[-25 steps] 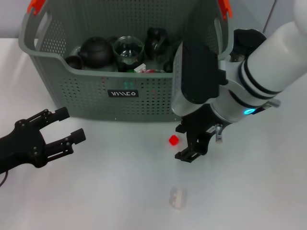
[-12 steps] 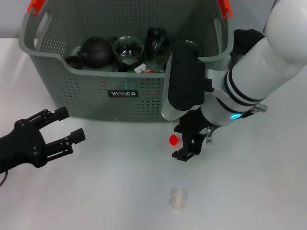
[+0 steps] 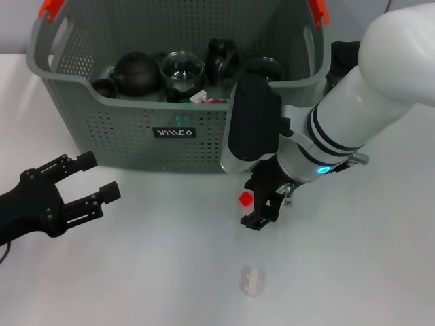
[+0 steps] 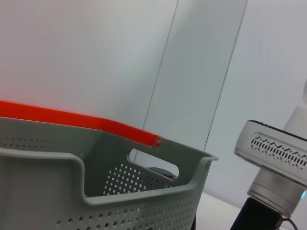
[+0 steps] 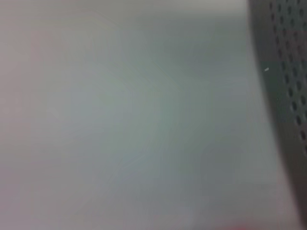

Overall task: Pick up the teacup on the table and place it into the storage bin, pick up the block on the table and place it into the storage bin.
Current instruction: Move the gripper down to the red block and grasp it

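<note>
the right gripper (image 3: pixel 257 204) is down low on the desk (image 3: pixel 170 272), just in front of the bin (image 3: pixel 122 129) near its right front corner, with the small red block (image 3: pixel 245 199) right at its fingers. the black fingers stand apart, one on the bin side of the block and one toward the front edge of the desk, but whether they actually press on the block i cannot tell. the block sits on the desk surface, close to the bin wall. the bin stands at the back of the desk and holds a dark teapot (image 3: pixel 136 73), a glass cup (image 3: pixel 182 70) and other dark tea things. the left gripper (image 3: pixel 92 182) rests spread out near the left edge of the desk, well apart from the block, gripping nothing.
</note>
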Motion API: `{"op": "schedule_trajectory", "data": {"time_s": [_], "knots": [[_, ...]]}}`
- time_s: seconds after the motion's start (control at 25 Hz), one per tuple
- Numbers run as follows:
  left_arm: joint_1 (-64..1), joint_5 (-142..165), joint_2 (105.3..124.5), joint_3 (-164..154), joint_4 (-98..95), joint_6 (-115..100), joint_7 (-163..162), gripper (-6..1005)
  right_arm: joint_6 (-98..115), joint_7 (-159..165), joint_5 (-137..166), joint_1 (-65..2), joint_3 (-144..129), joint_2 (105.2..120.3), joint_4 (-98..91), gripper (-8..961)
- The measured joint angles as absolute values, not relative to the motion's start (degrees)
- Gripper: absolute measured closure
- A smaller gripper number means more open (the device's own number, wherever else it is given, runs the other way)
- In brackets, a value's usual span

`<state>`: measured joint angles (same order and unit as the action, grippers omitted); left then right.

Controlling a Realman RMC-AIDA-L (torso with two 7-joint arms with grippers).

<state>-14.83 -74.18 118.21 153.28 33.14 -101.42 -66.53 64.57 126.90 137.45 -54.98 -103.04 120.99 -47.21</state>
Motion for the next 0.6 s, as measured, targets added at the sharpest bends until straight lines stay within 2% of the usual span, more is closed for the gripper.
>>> {"op": "schedule_trajectory", "data": {"time_s": [0.6], "knots": [[-14.67, -74.18, 118.22, 153.28, 33.14, -101.42, -66.44, 174, 61.86, 127.08, 135.25, -56.69, -104.21, 121.17, -43.01, 292]]}}
